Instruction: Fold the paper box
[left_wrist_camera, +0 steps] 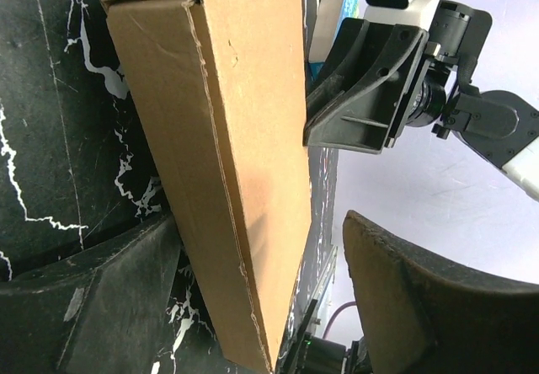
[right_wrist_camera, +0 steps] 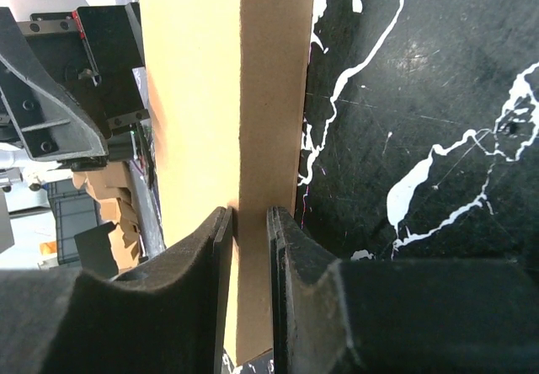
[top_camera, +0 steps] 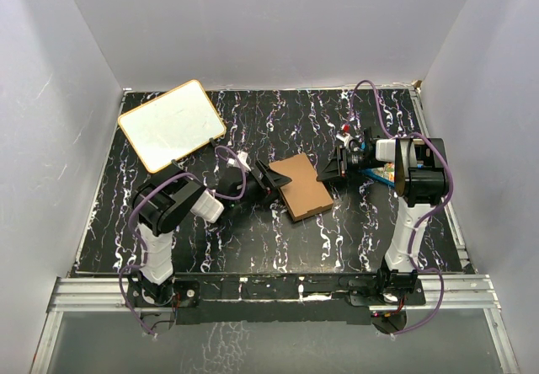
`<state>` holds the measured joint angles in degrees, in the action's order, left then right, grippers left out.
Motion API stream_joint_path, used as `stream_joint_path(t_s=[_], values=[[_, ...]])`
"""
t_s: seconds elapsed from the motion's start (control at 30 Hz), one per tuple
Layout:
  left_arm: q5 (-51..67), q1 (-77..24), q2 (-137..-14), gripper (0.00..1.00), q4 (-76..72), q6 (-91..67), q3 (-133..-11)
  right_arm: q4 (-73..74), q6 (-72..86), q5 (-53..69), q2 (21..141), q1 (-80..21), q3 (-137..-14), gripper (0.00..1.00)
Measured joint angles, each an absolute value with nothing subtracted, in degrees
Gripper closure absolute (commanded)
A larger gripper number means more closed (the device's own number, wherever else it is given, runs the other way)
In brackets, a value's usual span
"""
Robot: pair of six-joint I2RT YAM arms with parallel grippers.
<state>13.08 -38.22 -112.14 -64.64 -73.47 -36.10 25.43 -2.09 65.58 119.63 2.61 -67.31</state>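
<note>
At centre frame, the paper box (top_camera: 303,187) looks nearly formed: my right pincer (right_wrist_camera: 248,221) pinches one wall, my left pincer (left_wrist_camera: 257,231) gapes around it; final tucks seemingly remain.

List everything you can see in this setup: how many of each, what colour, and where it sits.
paper box: one, plain brown, middle of the table, between the two grippers
white board: one, white with an orange rim, far left corner of the table
printed box: one, blue with colourful print, right side, mostly hidden by the right arm
table: one, black with white marbling, under everything
metal rail: one, silver, along the near edge at the arm bases
left arm: one, black and white, reaching in from the left
right arm: one, black and white, reaching in from the right
left gripper: one, black, open, at the paper box's left side
right gripper: one, black, shut on a thin edge of the paper box
</note>
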Motion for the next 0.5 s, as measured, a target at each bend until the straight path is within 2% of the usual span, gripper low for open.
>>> stream_joint_path(t_s=[0.5], values=[[13.3, -38.5, -114.2, 0.32, -74.3, -72.6, -34.5, 27.2, -2.7, 66.3, 120.7, 3.0, -68.5, 0.76]])
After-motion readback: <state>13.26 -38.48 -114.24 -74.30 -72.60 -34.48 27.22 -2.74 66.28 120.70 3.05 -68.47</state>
